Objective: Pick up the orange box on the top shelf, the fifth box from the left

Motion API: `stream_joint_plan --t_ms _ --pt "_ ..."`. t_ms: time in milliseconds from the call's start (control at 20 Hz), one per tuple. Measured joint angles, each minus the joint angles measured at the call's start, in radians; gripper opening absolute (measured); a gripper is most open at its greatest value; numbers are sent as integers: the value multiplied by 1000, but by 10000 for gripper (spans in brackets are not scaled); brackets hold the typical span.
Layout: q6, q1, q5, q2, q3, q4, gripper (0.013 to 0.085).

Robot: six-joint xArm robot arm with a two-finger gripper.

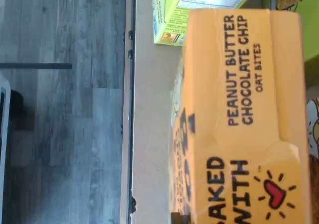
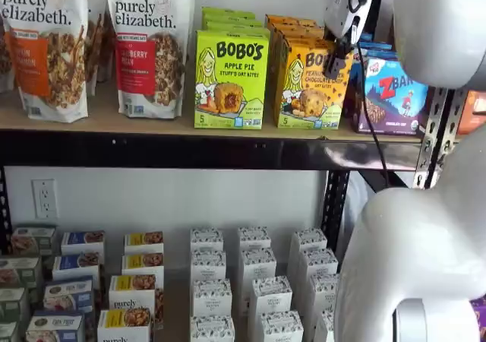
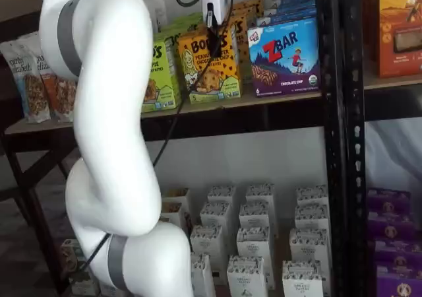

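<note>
The orange box point(image 2: 307, 91) stands on the top shelf point(image 2: 152, 125) between a lime-green box and a blue box; more orange boxes line up behind it. Its printed top fills much of the right half of the wrist view point(image 1: 244, 119). In both shelf views the gripper point(image 2: 335, 62) hangs at the box's upper right corner. One black finger point(image 3: 214, 36) lies down over the front face of the orange box point(image 3: 208, 69). The other finger is hidden, so I cannot tell whether the grip is closed on the box. The box rests on the board.
The lime-green Apple Pie box point(image 2: 230, 80) stands close on the left and the ZBar box point(image 2: 395, 91) close on the right. Granola bags point(image 2: 144, 45) stand further left. A black upright point(image 3: 339, 145) rises at the right. Small white boxes point(image 2: 250, 281) fill the lower shelf.
</note>
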Motion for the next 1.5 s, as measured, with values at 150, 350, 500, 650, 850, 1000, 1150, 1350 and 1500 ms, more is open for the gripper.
stream_joint_plan --t_ms 150,350,500,650,850,1000,1150,1350,1500 --pt "-1 -1 -2 -1 2 3 410" --pt "-2 -4 -4 -3 4 12 370" --pt "0 -1 6 1 -5 3 370" --pt "2 -1 25 4 -16 0 370" --pt "13 7 59 -14 -28 -13 370" --pt "21 10 78 -44 -19 -8 370" --pt "30 6 115 -91 -1 21 370" --pt "42 6 142 -185 64 43 370" --pt "51 12 151 -265 136 46 370"
